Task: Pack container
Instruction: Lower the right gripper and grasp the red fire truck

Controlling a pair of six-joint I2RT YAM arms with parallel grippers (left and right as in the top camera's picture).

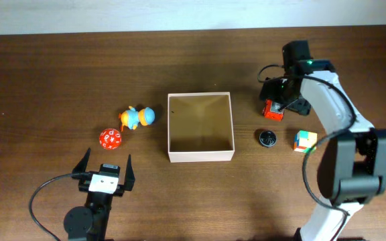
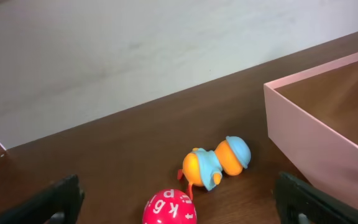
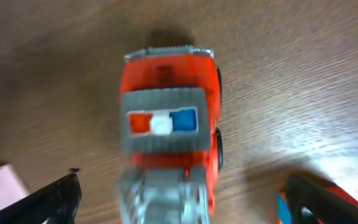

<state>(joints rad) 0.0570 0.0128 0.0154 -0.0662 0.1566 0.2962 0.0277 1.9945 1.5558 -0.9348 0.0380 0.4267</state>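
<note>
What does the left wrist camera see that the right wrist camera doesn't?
Left wrist only: an orange-and-blue duck toy, a red lettered ball and the container's side wall. Right wrist only: a red-and-grey toy truck seen from above, in the middle of the picture. Both: the brown wooden table and each camera's own dark gripper fingers, spread wide at the lower corners, holding nothing. A pale corner at the right wrist view's lower left may be the container too.

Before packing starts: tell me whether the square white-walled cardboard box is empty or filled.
Empty. Overhead, the square white-walled box shows only bare tan cardboard inside.
</note>
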